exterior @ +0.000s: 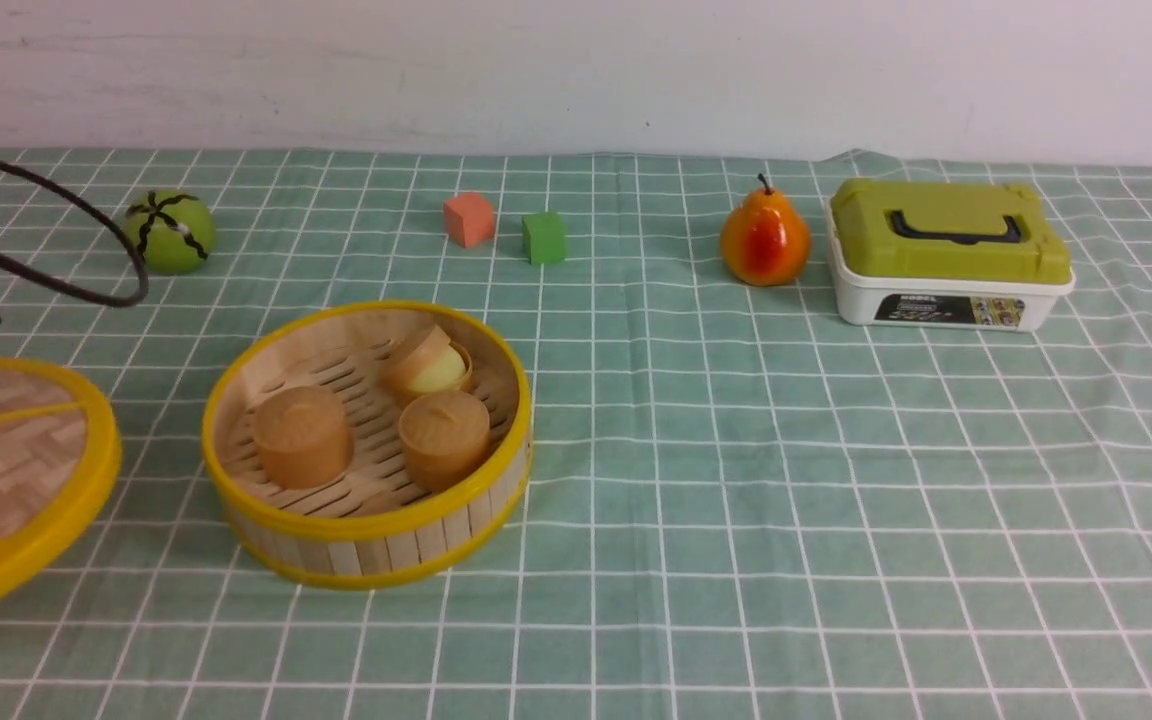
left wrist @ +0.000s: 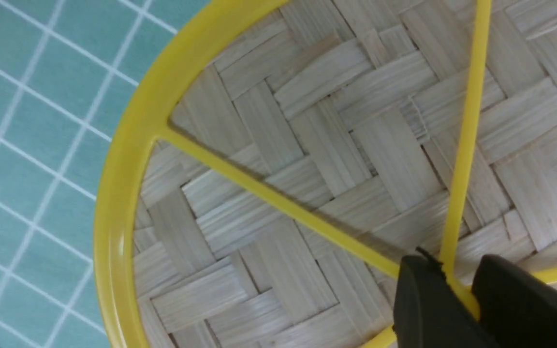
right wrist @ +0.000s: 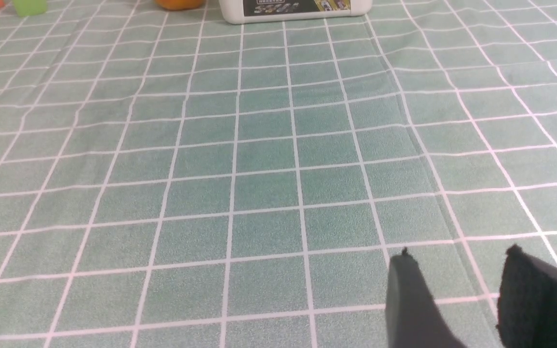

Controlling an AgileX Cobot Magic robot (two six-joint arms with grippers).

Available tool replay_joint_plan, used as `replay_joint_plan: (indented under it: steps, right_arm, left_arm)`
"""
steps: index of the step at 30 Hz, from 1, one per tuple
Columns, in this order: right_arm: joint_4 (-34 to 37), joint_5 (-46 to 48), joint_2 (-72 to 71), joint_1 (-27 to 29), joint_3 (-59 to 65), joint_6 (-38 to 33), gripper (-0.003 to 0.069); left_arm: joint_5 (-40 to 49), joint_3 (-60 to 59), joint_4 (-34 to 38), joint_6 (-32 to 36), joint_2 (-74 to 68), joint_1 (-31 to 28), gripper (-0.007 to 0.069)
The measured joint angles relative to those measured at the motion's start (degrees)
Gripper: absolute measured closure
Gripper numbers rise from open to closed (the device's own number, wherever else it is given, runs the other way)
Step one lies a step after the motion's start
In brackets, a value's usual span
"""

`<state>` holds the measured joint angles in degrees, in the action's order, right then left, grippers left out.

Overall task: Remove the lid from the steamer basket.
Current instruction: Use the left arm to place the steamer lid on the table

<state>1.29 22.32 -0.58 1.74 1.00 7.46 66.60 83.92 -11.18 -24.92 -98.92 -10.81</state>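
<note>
The steamer basket (exterior: 376, 548) stands open on the green checked cloth, left of centre, with three round tan food pieces (exterior: 302, 436) inside. The lid (exterior: 6, 470) is off the basket, to its left, cut off by the front view's left edge; I cannot tell whether it rests on the cloth. In the left wrist view the lid (left wrist: 307, 145) fills the picture, and my left gripper (left wrist: 452, 275) is shut on its yellow centre where the spokes meet. My right gripper (right wrist: 460, 253) is open and empty, low over bare cloth. Neither gripper's fingers show in the front view.
A green ball (exterior: 169, 231) lies at the back left beside black cables (exterior: 36, 275). An orange cube (exterior: 468, 218) and a green cube (exterior: 544, 237) sit at the back centre. A pear (exterior: 764, 240) and a white box with an olive-green lid (exterior: 946, 255) stand at the back right.
</note>
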Motion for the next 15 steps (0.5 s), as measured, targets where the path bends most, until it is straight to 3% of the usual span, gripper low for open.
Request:
replay_joint_plan:
  steps: [9, 15]
  right_arm:
    - [0.00, 0.00, 0.00, 0.00, 0.00, 0.00, 0.0417]
    - [0.00, 0.00, 0.00, 0.00, 0.00, 0.00, 0.0417]
  left_arm:
    - [-14.41, -12.06, 5.31, -3.24, 0.00, 0.00, 0.0515]
    - [-16.39, -13.39, 6.92, -3.24, -1.23, 0.15, 0.0515]
